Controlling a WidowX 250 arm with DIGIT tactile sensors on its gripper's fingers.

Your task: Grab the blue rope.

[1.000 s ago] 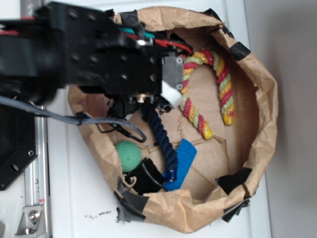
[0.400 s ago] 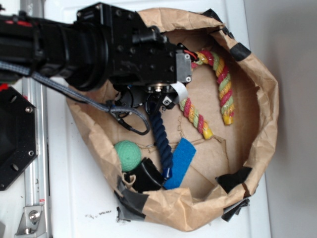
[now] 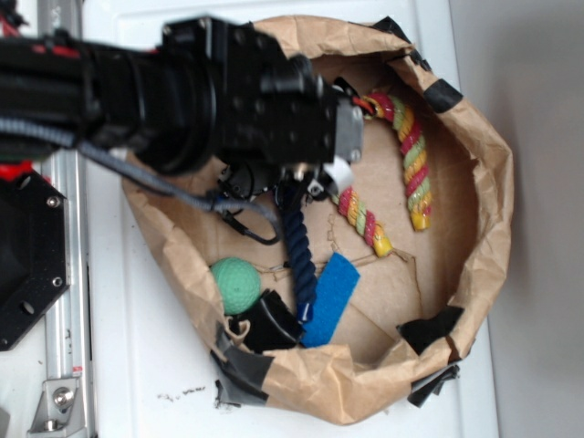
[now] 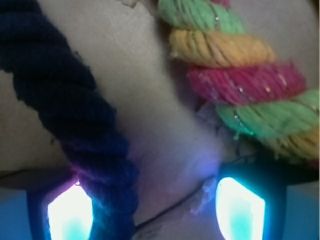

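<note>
The blue rope is a dark navy twisted cord lying on the floor of a brown paper basin, and its upper end disappears under my gripper. In the wrist view the blue rope runs diagonally from the upper left down beside the left glowing pad. My gripper stands open, with the rope inside the gap on the left and the right pad well apart from it. Bare paper fills the remaining gap.
A red-yellow-green striped rope curves to the right of the gripper, and its strands are close in the wrist view. A green ball, a black taped lump and a flat blue strip lie below. Crumpled paper walls ring everything.
The arm has moved slightly right, still over the blue rope's upper end. The rope's lower end has shifted slightly left.
</note>
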